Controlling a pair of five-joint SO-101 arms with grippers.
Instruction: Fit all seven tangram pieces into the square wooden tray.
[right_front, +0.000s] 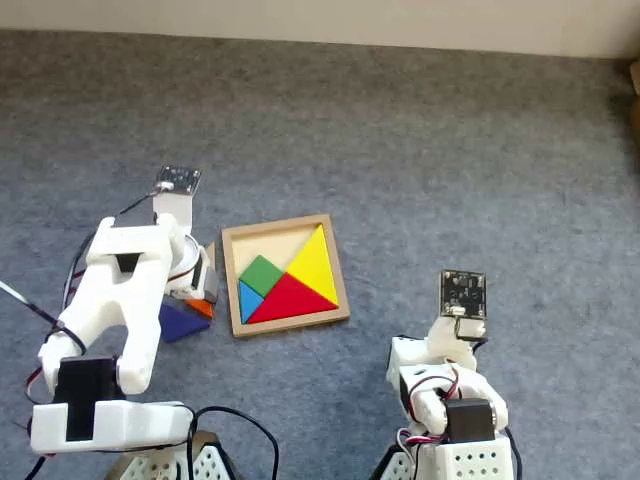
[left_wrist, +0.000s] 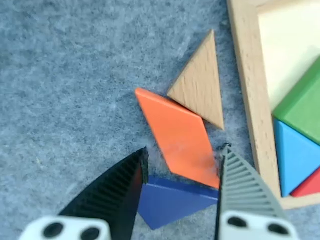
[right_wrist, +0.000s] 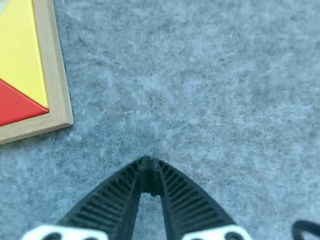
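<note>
The square wooden tray (right_front: 285, 223) lies mid-table holding a yellow triangle (right_front: 314, 262), a red triangle (right_front: 292, 299), a green square (right_front: 262, 273) and a blue triangle (right_front: 248, 298); its upper left part is bare. Left of the tray lie an orange parallelogram (left_wrist: 180, 137), a plain wood triangle (left_wrist: 200, 85) and a dark blue triangle (left_wrist: 170, 200). My left gripper (left_wrist: 182, 155) is open, its fingertips straddling the low end of the orange parallelogram over the dark blue triangle. My right gripper (right_wrist: 149, 165) is shut on nothing, over bare carpet right of the tray's corner (right_wrist: 55, 107).
Grey carpet covers the table. The left arm (right_front: 120, 300) hides most of the loose pieces in the high view. The right arm's base (right_front: 450, 410) sits at the front right. A pale wall strip runs along the far edge.
</note>
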